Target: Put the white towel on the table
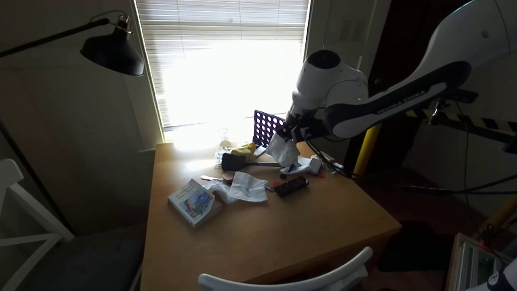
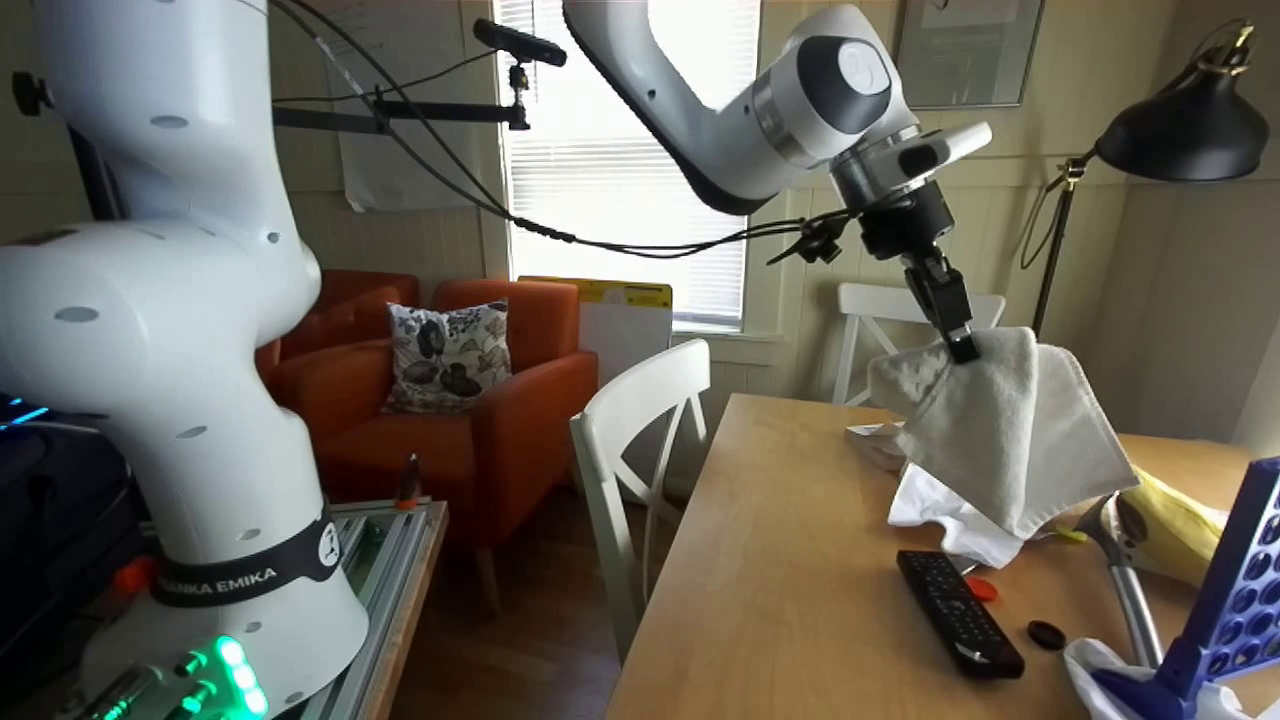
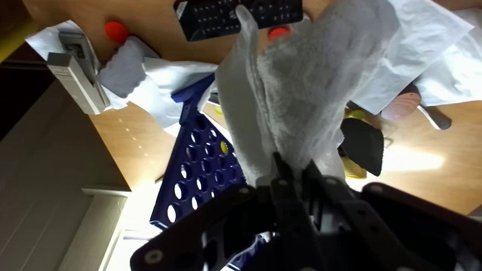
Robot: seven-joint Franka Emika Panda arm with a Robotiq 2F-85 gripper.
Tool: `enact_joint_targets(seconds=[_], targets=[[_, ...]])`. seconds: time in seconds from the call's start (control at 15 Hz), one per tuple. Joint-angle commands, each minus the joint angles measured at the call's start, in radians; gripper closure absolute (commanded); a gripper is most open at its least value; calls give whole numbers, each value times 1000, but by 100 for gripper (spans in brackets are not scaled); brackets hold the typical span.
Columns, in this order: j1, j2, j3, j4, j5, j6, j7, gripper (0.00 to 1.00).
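- The gripper (image 2: 962, 348) is clamped on a white towel (image 2: 990, 435), which hangs in loose folds beneath it, above the table (image 2: 760, 590).
- A blue game grid (image 3: 196, 163) stands lower than the gripper, to one side; a dangling corner might snag and tip it if the robot arm (image 1: 398, 103) swings that way.
- Below the gripper lie a black remote (image 2: 958, 612), a black spatula (image 1: 233, 162) and white sheets (image 1: 249, 187); lowering straight down would probably drape the towel over them.
- The pinch takes only a small patch, so letting go too high could drop the towel in a heap.
- Readable: "FRANKA EMIKA" on the robot arm; "Fairy Tales" on a book (image 1: 194, 202) well apart from the gripper, the word above too blurred; remote markings too small.
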Motion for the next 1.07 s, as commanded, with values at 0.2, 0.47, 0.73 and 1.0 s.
enact_joint_targets(seconds=[0.2, 0.47, 0.73, 1.0], targets=[[200, 264, -126, 257, -64, -43, 101, 97], [271, 379, -189, 354, -52, -45, 104, 97], [315, 451, -232, 421, -35, -65, 105, 57], [312, 378, -215, 379, 15, -34, 79, 30]])
